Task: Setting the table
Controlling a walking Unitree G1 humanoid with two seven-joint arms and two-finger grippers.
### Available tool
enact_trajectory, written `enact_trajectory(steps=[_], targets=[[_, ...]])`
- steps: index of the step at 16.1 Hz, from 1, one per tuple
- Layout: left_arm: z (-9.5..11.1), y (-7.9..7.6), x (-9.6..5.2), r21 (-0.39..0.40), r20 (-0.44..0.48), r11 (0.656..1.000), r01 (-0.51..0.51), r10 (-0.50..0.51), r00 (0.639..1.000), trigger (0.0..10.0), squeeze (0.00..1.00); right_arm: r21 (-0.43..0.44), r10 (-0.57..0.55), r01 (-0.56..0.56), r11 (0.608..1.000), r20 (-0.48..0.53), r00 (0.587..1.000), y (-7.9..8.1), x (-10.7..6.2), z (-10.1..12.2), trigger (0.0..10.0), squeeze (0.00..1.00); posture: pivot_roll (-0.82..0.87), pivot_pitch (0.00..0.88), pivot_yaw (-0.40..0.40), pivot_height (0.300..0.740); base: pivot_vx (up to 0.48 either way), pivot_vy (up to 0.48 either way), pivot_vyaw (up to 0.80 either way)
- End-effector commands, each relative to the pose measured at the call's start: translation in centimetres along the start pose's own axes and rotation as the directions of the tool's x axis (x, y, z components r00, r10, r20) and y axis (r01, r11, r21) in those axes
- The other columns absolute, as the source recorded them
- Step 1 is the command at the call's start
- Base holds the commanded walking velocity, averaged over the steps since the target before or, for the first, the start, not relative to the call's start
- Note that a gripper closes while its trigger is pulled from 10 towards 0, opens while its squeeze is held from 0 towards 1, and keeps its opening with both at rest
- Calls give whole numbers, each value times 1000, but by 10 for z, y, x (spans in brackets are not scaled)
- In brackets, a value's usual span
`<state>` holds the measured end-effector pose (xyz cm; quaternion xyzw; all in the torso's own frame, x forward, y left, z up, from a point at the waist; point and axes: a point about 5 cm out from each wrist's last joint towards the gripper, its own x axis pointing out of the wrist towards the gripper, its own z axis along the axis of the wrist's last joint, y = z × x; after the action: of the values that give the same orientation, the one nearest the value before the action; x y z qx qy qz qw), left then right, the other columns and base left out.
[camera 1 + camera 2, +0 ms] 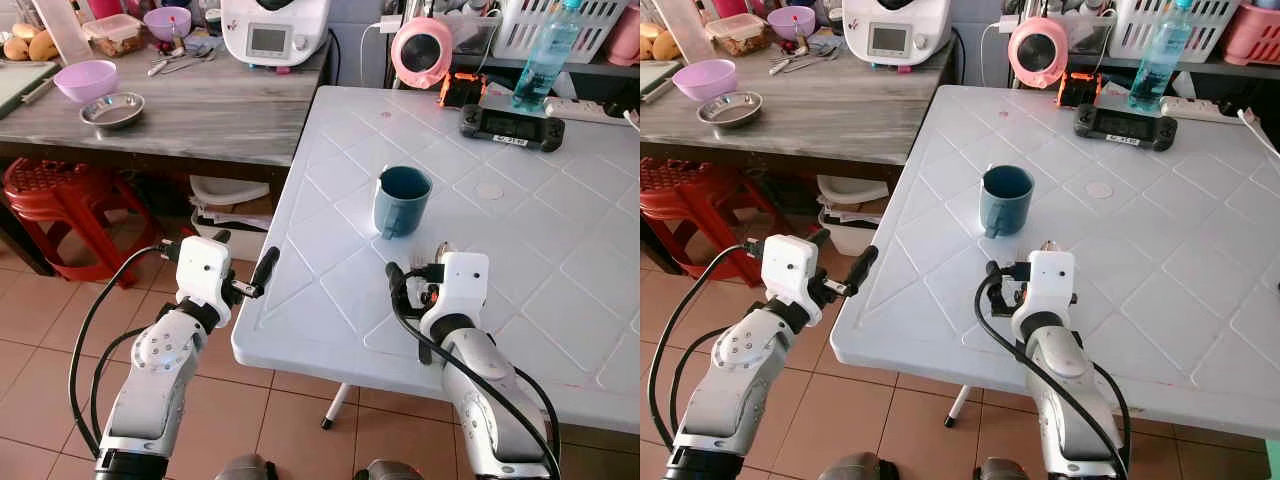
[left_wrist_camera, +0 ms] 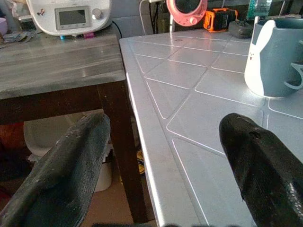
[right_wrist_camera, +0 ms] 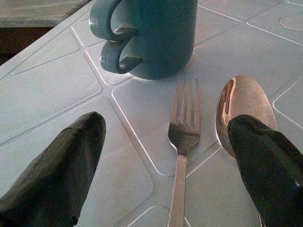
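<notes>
While our left gripper (image 1: 250, 280) hangs just off the near left edge of the white plastic table (image 1: 520, 300), its two black fingers spread wide on nothing, the setting itself lies further right. The blue mug (image 1: 401, 200) stands upright on the table, its handle turned toward us. Just this side of it, a steel fork (image 3: 182, 142) and a spoon (image 3: 244, 111) lie flat, side by side, tines and bowl pointing at the mug. Our right gripper (image 3: 165, 161) hovers low over them, fingers parted, the fork between them and the spoon's bowl partly under one finger. We judge both pieces light, stiff and slippery, lying too flat for an easy pinch; we would take each across its narrow handle.
</notes>
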<state>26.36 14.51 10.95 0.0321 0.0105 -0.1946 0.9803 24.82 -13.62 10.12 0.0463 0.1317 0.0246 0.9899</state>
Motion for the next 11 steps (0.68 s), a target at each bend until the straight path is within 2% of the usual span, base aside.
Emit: enact_trajectory(steps=[1, 6, 11], targets=[[1, 0, 2, 11, -1, 1000, -5, 5, 1000, 10000, 0, 7, -1, 1, 1000, 2, 1000, 0, 2, 3, 10000, 0, -51, 0, 40, 740, 0, 0, 0], [1, 0, 2, 11, -4, 1000, 0, 0, 1000, 10000, 0, 10, 0, 0, 1000, -18, 1000, 1, 1, 1, 10000, 0, -53, 0, 44, 740, 0, 0, 0], [0, -2, 3, 10, -8, 1000, 4, -4, 1000, 10000, 0, -12, -4, 3, 1000, -111, 994, 0, 3, -10, 10000, 0, -53, 0, 40, 740, 0, 0, 0]])
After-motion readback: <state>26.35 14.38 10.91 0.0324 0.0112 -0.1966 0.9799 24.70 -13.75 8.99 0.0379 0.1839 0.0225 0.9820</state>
